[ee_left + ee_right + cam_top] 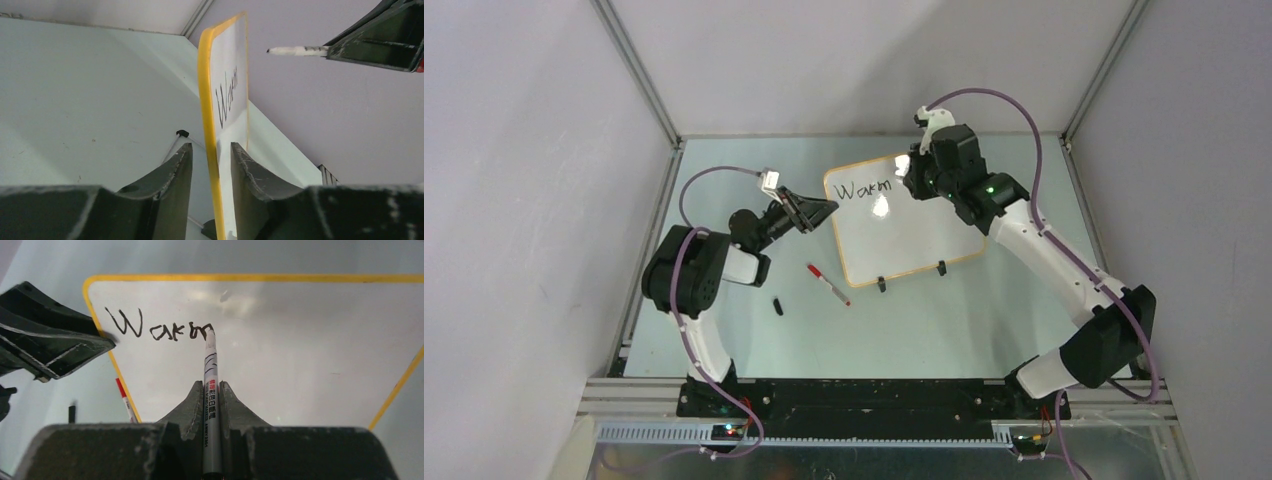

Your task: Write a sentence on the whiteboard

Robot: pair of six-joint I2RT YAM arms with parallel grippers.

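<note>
Grey walls [524,150], pale green tabletop [944,320]

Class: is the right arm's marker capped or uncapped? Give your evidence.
Uncapped: the marker shows a bare tip, at the end of the writing on the whiteboard.

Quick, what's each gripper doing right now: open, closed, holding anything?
Left gripper: open, jaws straddling the edge of the whiteboard.
Right gripper: shut on the marker.

Whiteboard [300,365]: right side cut off by view's edge. Marker [211,390]: rear end hidden between jaws. Small black item [778,306] on desk [924,330]: too small to identify.
</note>
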